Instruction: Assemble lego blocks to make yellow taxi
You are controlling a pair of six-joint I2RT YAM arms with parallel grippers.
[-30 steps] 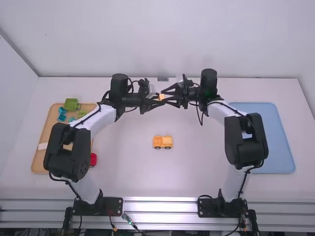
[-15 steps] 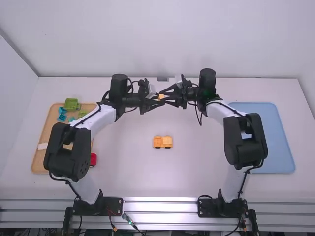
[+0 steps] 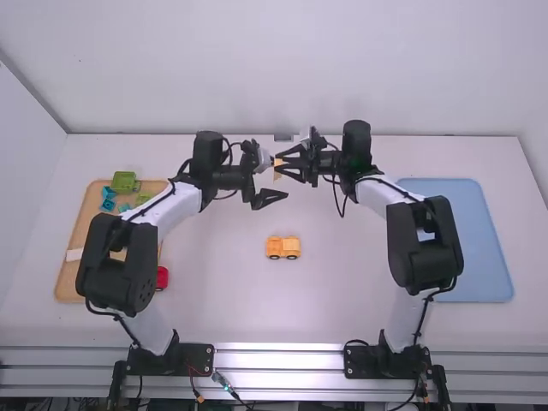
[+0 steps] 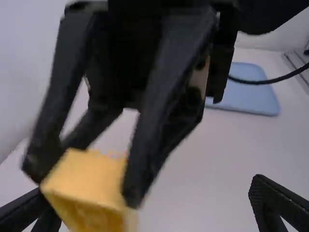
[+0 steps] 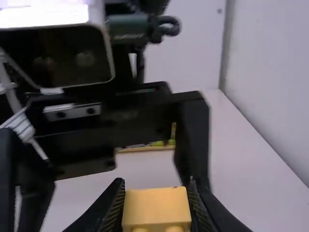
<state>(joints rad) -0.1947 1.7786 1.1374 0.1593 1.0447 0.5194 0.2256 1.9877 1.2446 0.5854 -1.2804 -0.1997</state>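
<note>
Faint print (image 5: pixel 129 36) (illegible) beyond yellow block (image 5: pixel 157 207)

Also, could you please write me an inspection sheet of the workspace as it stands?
Surface: white table; damage: nothing seen.
Job's things: yellow block in the right gripper; yellow car on its wheels mid-table.
Clutter: brown tray at left with green blocks, teal blocks and a white piece; red piece by its right edge, partly hidden; blue tray at right.
Left gripper: open, close to the block.
Right gripper: shut on the block.
Cables: black cable hangs in a loop by the right arm's wrist; loose wires at the near edge.
Surroundings: white walls behind and at left.
</note>
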